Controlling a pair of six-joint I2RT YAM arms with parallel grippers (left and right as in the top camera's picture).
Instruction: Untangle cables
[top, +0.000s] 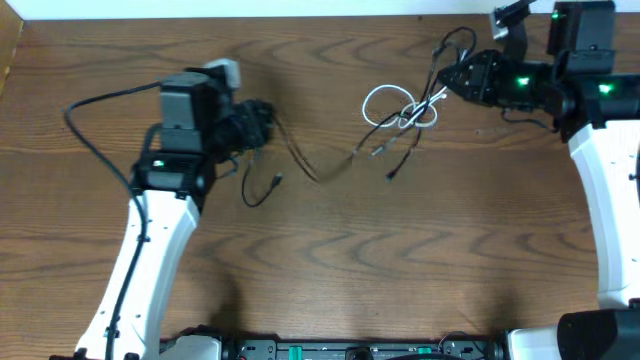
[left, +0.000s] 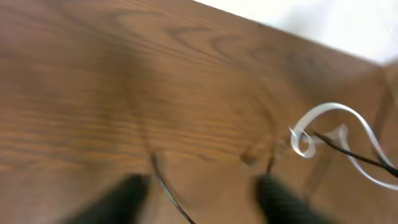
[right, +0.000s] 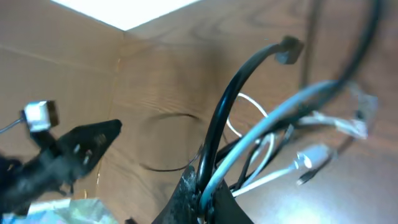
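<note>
The cables hang from my right gripper over the table's middle right as a tangle of white loops and thin black cord. That black cord trails left to my left gripper. In the left wrist view my left gripper is open. Its dark fingers stand apart with the thin cord hanging above the wood between them, and the white loop is further off. My right gripper is shut on the bundle's far side. In the right wrist view the right gripper pinches a black cord and a pale cord.
A loose black plug end is near my left arm, and another below the tangle. The left arm's own thick wire loops out to the left. The table's far edge is close behind both grippers.
</note>
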